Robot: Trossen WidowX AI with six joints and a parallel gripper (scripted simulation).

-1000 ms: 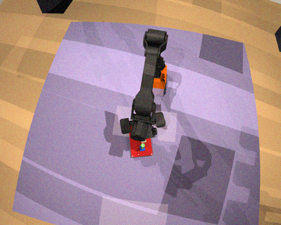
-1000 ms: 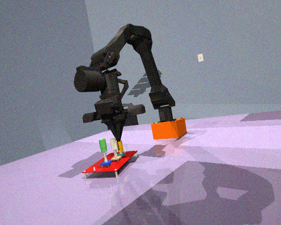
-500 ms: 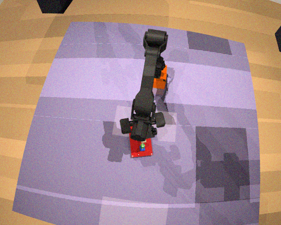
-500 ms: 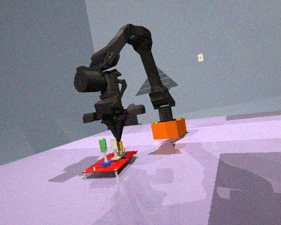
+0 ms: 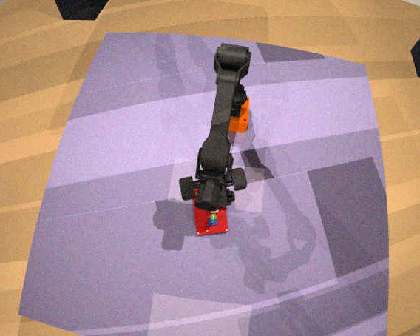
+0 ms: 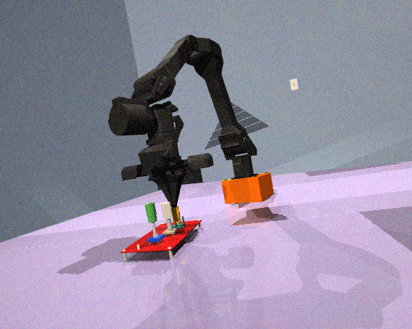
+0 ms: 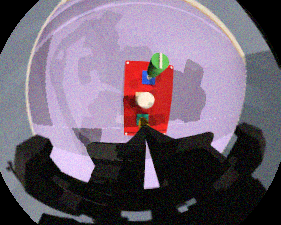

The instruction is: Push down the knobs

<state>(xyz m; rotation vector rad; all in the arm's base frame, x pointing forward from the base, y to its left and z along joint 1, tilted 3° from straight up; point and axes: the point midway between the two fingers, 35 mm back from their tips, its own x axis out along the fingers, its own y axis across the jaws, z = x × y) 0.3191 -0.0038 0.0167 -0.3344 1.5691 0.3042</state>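
Observation:
The red circuit board [image 5: 220,226] [image 6: 162,247] [image 7: 162,92] stands on short legs. The green knob [image 5: 213,217] [image 6: 151,213] [image 7: 159,64] sits high on its shaft, well above the blue potentiometer [image 5: 212,223] [image 6: 155,238] [image 7: 148,77]. The white knob [image 6: 167,211] [image 7: 146,100] is also high, with shaft showing above the cream potentiometer [image 6: 170,232]. The yellow knob [image 6: 176,216] [image 7: 142,118] is low, close above the teal potentiometer [image 6: 178,225]; full seating is unclear. My gripper [image 6: 173,206] [image 7: 144,128] is shut and empty, its tips at the yellow knob's top. The arm hides them in the top view.
The orange block [image 5: 239,126] [image 6: 246,190] surrounds the arm's base behind the board. The green and white knobs stand up from the board in a row with the yellow one. A small pale post [image 6: 138,247] stands near the board's front left corner.

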